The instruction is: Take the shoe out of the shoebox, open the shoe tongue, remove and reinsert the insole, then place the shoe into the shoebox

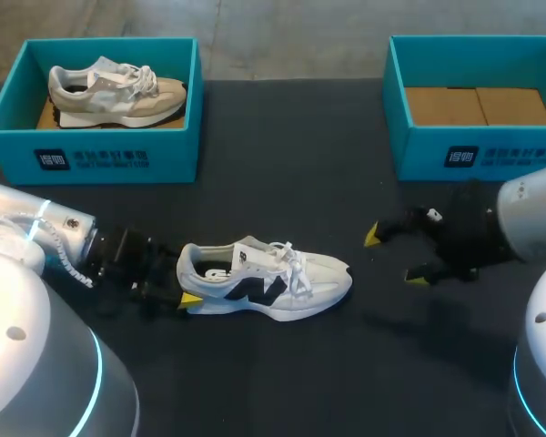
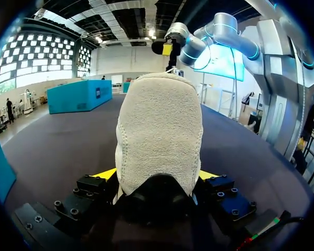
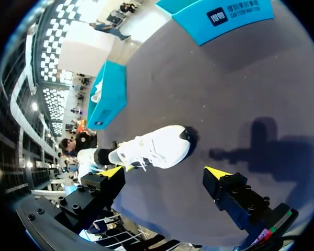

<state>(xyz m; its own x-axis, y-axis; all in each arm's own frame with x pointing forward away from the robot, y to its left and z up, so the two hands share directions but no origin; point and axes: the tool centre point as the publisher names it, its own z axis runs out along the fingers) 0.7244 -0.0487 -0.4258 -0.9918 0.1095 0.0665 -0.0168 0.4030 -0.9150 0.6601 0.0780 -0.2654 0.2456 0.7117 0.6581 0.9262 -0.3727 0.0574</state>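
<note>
A white shoe (image 1: 273, 280) with a dark side logo lies on its sole mid-table, toe pointing right, laces tied. My left gripper (image 1: 187, 284) is at its heel, one yellow tip showing at the near side. In the left wrist view the pale heel (image 2: 159, 130) fills the gap and both fingers press its sides, so the left gripper (image 2: 158, 175) is shut on the shoe. My right gripper (image 1: 396, 255) hovers open to the right of the toe, holding nothing. In the right wrist view the shoe (image 3: 157, 149) lies ahead of the open right gripper (image 3: 163, 173).
A teal shoebox (image 1: 91, 157) at the back left holds a beige shoe (image 1: 118, 91). A second teal shoebox (image 1: 491, 150) at the back right shows only its cardboard bottom. The table top is a dark cloth (image 1: 282, 182).
</note>
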